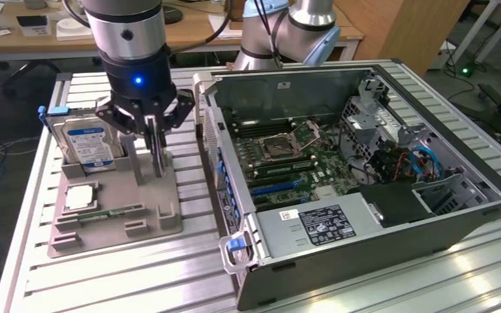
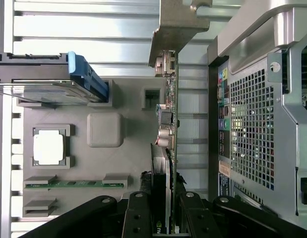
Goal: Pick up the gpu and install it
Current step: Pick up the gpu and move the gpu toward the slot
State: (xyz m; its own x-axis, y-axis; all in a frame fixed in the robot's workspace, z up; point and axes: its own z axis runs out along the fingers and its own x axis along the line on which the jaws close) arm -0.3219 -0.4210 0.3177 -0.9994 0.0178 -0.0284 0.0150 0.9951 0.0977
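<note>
The gpu (image 1: pixel 157 155) is a thin dark card standing upright on edge over the grey parts tray (image 1: pixel 146 202). In the wrist view the gpu (image 2: pixel 171 124) shows edge-on, with its grey metal bracket (image 2: pixel 175 29) at the far end. My gripper (image 1: pixel 153 134) hangs straight down over the tray and is shut on the card's upper edge. Seen from the wrist, my gripper (image 2: pixel 163 203) has a black finger on each side of the card. I cannot tell whether the card's lower edge still rests in the tray's slot.
On the tray (image 2: pixel 103 130) stand a silver hard drive (image 1: pixel 89 147) with a blue label, a CPU (image 1: pixel 81 195) and a green memory stick (image 1: pixel 111 213). The open computer case (image 1: pixel 346 163) lies close on the exterior view's right, motherboard (image 1: pixel 289 160) exposed. Another arm's base (image 1: pixel 286 32) stands behind.
</note>
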